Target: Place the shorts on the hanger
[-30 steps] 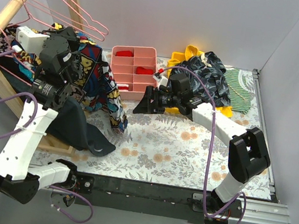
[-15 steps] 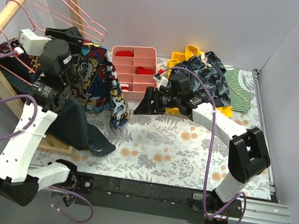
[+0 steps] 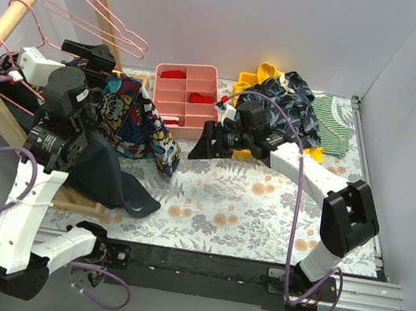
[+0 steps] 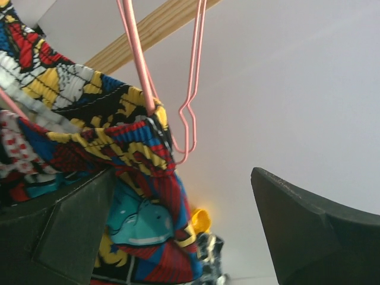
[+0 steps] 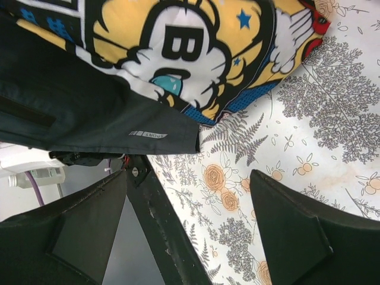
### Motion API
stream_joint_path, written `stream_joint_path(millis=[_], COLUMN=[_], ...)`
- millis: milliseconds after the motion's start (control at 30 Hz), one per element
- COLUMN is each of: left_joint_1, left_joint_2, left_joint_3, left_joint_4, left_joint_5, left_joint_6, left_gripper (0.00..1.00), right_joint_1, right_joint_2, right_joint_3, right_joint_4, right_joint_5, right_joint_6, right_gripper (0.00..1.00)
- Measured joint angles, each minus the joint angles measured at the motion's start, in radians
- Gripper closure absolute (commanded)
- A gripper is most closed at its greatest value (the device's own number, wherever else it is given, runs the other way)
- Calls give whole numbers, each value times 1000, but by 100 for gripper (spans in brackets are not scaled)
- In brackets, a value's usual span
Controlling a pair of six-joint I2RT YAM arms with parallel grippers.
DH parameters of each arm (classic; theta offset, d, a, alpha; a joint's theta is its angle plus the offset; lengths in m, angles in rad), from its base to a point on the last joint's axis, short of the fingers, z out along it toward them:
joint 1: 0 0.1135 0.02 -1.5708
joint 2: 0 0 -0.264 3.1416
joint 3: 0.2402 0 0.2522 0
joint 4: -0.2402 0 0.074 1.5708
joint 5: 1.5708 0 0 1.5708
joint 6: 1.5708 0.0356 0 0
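As far as the views show, the task looks close to its end. The wooden rail frame [image 3: 26,1] stands at the upper left of the top view. The shorts [image 3: 131,115] hang just below it, their lower part lying over a dark garment [image 3: 108,179] and reaching down to the table [image 3: 223,210]. In the left wrist view the thin pink wire of the hanger [image 4: 138,59] goes into the waistband at the centre left of the frame. From this I judge that the shorts are on the hanger, though how securely I cannot tell, since the cloth hides the lower wire.

The left gripper [image 4: 178,184] is just beside the waistband, jaws wide apart, nothing between them. The right gripper [image 5: 187,178] is also spread and empty. It hovers over the table near the hem, which fills the top of its own view. What is left, in my judgement, is to draw both arms away and see that the shorts do not slide off.

The room is plain pale walls [image 3: 293,26] on three sides. The table carries a flat cloth with a floral print. Along the upper middle and upper right of the top view lie smaller things: a navy garment [image 3: 288,105], a pink tray [image 3: 191,67] with compartments, and a green striped cloth [image 3: 333,124].
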Motion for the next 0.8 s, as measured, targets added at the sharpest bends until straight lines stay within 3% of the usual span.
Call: stream_joint_path(millis=[433,800], left_joint_1=[0,0], left_joint_2=[-37,-71], left_joint_3=[14,101], left_joint_4=[-180,-224], left_joint_5=[200,341], left_joint_6=[182,301], left_gripper=[2,2], right_joint_1=[0,0], right_joint_2=[-93,-131], right_joint_3=[0,-1], right_joint_4=[-19,-35], right_joint_5=[58,101], right_joint_6=[-32,-56], right_gripper=[9,8])
